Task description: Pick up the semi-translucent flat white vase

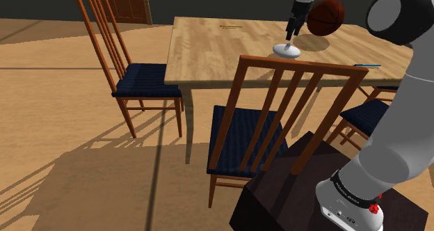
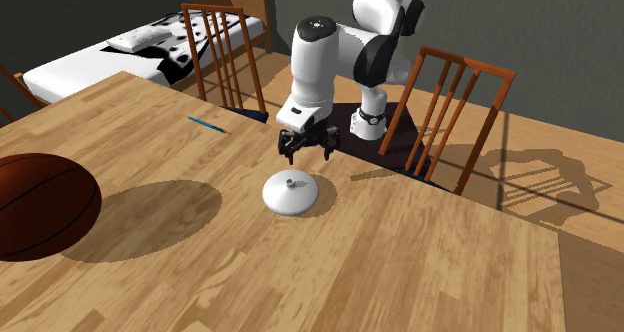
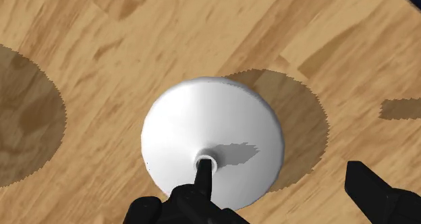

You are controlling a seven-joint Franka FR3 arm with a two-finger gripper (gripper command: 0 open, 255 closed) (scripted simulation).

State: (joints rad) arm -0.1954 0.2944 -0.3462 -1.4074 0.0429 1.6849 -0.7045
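A flat white vase (image 2: 292, 193) with a small narrow neck sits on the wooden table (image 2: 420, 270). In the shoulder view the vase (image 1: 286, 50) lies near the table's middle, just below my black gripper (image 1: 293, 32). My gripper (image 2: 306, 148) hovers a little above the vase, on the side nearer the arm's stand, with its fingers apart. In the wrist view the vase (image 3: 202, 125) lies under the open gripper (image 3: 287, 189): one fingertip (image 3: 202, 181) is right at the neck, while the other fingertip (image 3: 370, 185) is out beyond the vase's rim. Nothing is held.
A dark brown basketball (image 2: 40, 205) rests on the table, close behind the vase in the shoulder view (image 1: 325, 17). A blue pen (image 2: 208, 125) lies near the table edge. Wooden chairs (image 1: 268, 118) with blue seats stand around the table. A bed (image 2: 150, 45) is behind.
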